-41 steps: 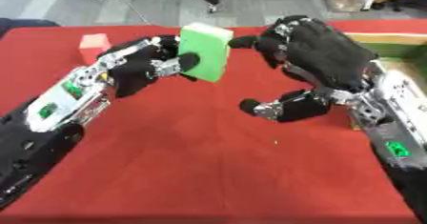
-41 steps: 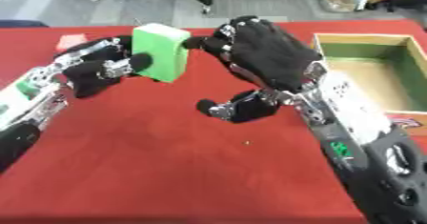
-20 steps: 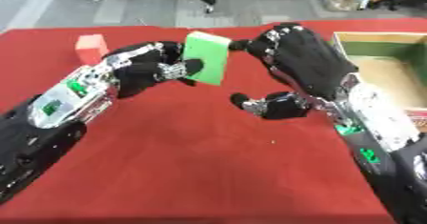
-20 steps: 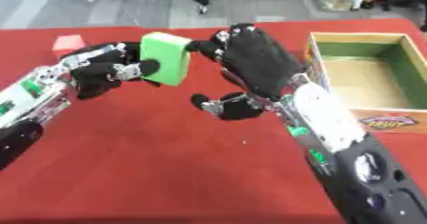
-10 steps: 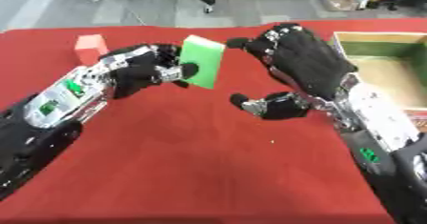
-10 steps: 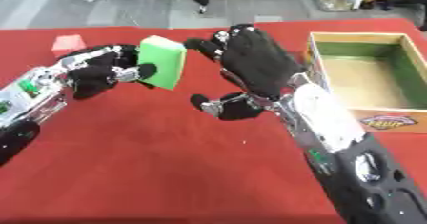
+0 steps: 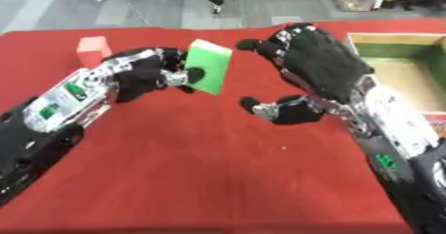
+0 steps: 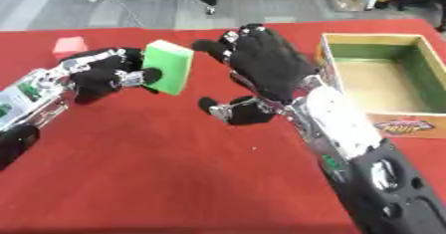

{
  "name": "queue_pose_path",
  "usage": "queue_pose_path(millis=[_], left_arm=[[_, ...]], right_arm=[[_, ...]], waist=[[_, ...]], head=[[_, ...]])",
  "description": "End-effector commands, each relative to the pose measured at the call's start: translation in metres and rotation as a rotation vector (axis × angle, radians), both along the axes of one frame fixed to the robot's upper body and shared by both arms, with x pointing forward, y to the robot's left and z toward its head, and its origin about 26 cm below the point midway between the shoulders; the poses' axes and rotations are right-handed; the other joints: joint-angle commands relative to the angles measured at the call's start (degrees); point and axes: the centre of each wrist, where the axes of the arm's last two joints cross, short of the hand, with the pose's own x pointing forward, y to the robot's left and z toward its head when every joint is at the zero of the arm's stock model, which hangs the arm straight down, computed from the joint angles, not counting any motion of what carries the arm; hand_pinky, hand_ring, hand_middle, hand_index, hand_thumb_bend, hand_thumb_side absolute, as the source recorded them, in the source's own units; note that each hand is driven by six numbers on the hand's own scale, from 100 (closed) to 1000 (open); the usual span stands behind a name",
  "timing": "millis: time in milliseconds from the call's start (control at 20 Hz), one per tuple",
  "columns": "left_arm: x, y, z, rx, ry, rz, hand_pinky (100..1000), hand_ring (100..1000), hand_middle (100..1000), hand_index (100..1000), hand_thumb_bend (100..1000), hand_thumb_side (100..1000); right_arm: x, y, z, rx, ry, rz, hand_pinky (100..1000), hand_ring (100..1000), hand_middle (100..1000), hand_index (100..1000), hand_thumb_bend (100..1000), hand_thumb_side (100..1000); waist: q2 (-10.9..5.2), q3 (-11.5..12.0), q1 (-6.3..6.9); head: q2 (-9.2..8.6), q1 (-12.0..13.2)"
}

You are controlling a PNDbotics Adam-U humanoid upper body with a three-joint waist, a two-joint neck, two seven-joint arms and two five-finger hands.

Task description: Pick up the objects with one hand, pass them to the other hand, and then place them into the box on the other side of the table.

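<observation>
We see a block (image 7: 209, 66) near the top middle, between our left hand (image 7: 144, 74) and right hand (image 7: 313, 73). A box (image 8: 383, 86) sits at the right; a small cube (image 7: 92, 50) upper left.

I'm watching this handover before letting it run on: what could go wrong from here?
1. The left robot hand holds the green block by one side, tilted above the red table; it could slip before the open right robot hand closes on it.
2. The right robot hand's fingers might knock the block instead of grasping it.
3. The box lies behind the right arm, so the swing could clip its wall.
</observation>
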Motion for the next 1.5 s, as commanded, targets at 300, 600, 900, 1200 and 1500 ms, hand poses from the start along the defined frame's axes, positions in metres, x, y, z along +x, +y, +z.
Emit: queue_pose_path(millis=[300,600,900,1200,1500], left_arm=[[-0.001,-0.004,0.015,-0.006,-0.02,-0.072,801,559,460,521,122,279],[-0.003,-0.012,0.021,-0.039,-0.037,-0.103,815,557,457,517,118,278],[-0.006,-0.021,0.026,-0.06,-0.045,-0.131,828,558,457,516,121,279],[-0.009,-0.032,0.033,-0.088,-0.067,-0.16,835,556,455,514,115,277],[-0.01,-0.039,0.035,-0.089,-0.067,-0.178,836,556,455,514,119,277]], right_arm=[[-0.005,0.002,0.014,0.009,-0.042,0.016,491,249,211,827,451,410],[-0.006,0.002,0.014,0.012,-0.042,0.019,476,243,203,825,446,411],[-0.007,0.004,0.015,0.015,-0.039,0.035,470,240,199,825,428,415],[-0.008,0.005,0.016,0.014,-0.024,0.054,469,238,197,826,416,417],[-0.008,0.005,0.016,0.024,-0.025,0.056,467,233,194,826,398,415]], waist=[[-0.91,0.1,0.13],[-0.96,-0.04,0.11],[-0.96,0.0,0.11],[-1.0,0.06,0.09],[-0.99,0.05,0.1]], head=[[-0.1,-0.08],[-0.1,-0.23],[-0.1,-0.51],[-0.1,-0.65],[-0.1,-0.8]])
